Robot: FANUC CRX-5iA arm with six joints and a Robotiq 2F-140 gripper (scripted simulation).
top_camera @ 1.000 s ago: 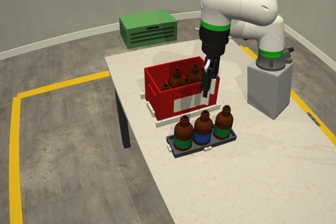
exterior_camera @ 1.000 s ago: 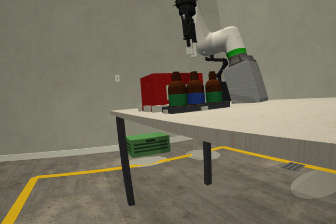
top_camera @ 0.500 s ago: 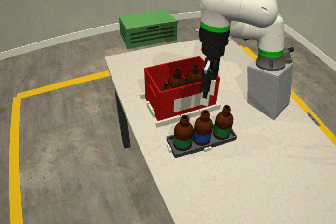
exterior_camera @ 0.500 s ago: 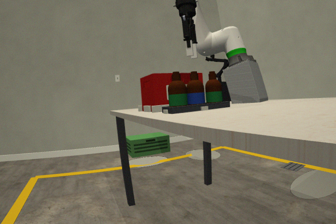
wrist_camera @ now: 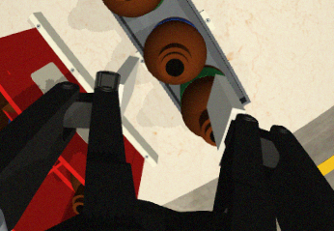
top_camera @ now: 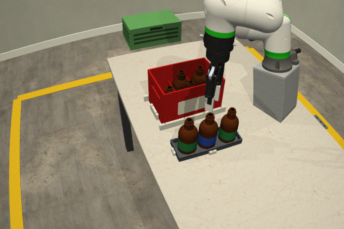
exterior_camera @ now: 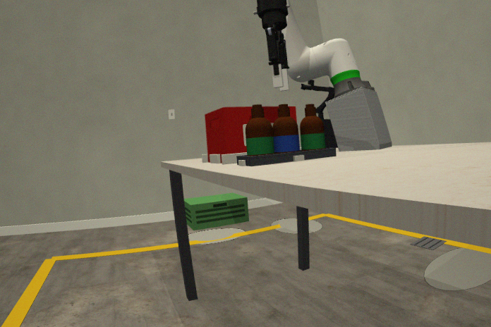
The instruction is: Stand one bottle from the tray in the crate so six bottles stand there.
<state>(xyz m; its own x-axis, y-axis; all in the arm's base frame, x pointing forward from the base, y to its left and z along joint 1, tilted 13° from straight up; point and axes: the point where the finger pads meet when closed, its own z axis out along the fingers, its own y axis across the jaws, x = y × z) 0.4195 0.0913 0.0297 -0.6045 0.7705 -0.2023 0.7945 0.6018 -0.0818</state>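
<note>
The red crate [top_camera: 177,101] serves as the landmark: it sits on the pale table [top_camera: 249,171], inside a frame of white stops. Four brown bottle tops [top_camera: 181,76] show above its rim in the cells toward the far and left sides; the cells nearest the arm are screened by the gripper and the crate wall, so how many bottles it holds in all is hard to say.

Just in front of the crate, close to its white stop rail, lies the dark grey tray [top_camera: 206,153] with three bottles standing upright in a row: a green-banded bottle [top_camera: 188,138] at the left end, the blue-banded bottle [top_camera: 207,133] in the middle, and a second green-banded one [top_camera: 228,128] at the right end. They stand side by side, nearly touching.

The gripper [exterior_camera: 279,82] hangs well above the crate's front right corner and the tray, pointing down, clear of every bottle. Its fingers are partly apart, at a middling gap, with nothing between them. From the wrist view the white fingertips frame the tray below, one tip covering part of the right-end bottle.

To the right of the crate stands the arm's grey pedestal [top_camera: 280,101]. Behind the crate, off the table on the floor, is a green slatted box [top_camera: 151,28], and yellow floor tape [top_camera: 15,143] runs around the table.
</note>
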